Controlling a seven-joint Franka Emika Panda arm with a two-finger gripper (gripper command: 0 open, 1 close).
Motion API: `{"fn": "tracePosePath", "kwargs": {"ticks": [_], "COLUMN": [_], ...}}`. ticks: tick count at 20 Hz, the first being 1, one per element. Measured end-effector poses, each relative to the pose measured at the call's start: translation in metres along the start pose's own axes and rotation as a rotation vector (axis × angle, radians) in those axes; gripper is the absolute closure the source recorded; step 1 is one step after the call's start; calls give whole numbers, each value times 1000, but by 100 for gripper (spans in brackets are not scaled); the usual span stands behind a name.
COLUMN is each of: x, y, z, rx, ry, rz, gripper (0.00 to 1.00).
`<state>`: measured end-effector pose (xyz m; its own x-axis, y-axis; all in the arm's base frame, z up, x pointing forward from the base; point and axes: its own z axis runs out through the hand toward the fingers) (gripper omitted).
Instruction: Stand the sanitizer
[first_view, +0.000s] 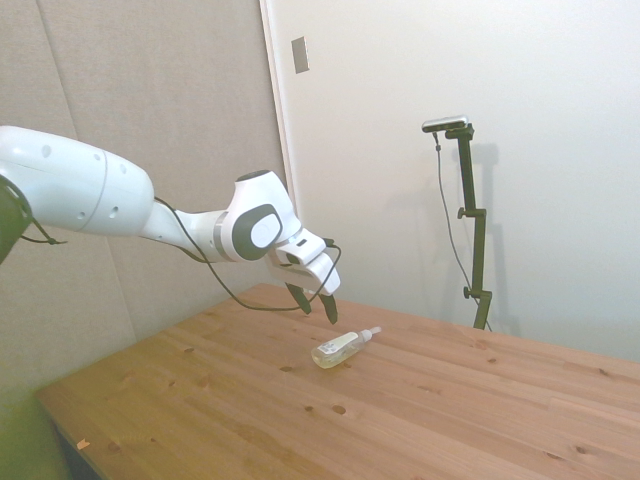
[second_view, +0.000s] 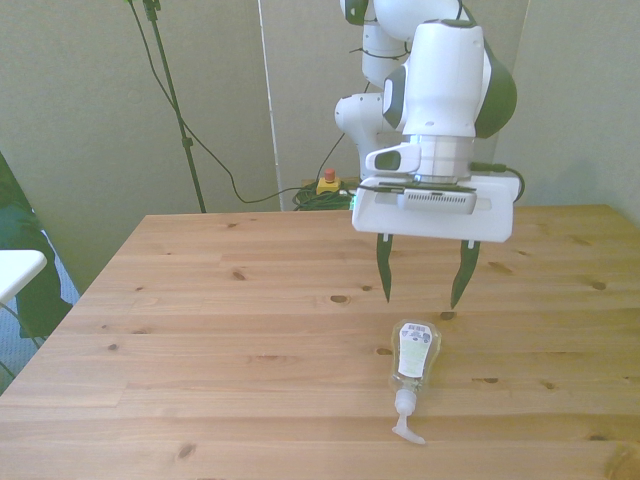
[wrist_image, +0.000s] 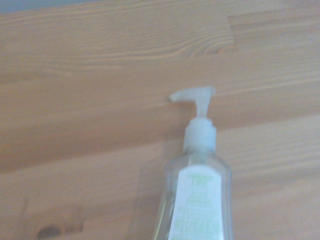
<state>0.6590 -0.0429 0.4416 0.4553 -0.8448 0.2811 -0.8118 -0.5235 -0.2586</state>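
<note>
The sanitizer (second_view: 414, 363) lies flat on its side on the wooden table (second_view: 200, 300), a small clear bottle with a whitish label and a white pump pointing toward the near edge in the front view. In the side view the sanitizer (first_view: 340, 348) rests near the table's middle. My gripper (second_view: 421, 281) hangs open just above and behind the bottle's base, dark fingers spread wide with nothing between them. The side view shows the gripper (first_view: 316, 304) a short way above the tabletop, apart from the bottle. Close up, the wrist view shows the sanitizer (wrist_image: 197, 200) with its pump and label.
A red-and-yellow button box (second_view: 327, 183) and green cables lie beside the robot's base at the table's far edge. A white object (second_view: 15, 270) pokes in at the front view's left, off the table.
</note>
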Motion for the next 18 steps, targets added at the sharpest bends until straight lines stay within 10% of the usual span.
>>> {"fn": "tracePosePath", "kwargs": {"ticks": [18], "x": [32], "y": [-51], "z": [95], "rx": [1], "ry": [76], "rz": [25], "gripper": [0]}}
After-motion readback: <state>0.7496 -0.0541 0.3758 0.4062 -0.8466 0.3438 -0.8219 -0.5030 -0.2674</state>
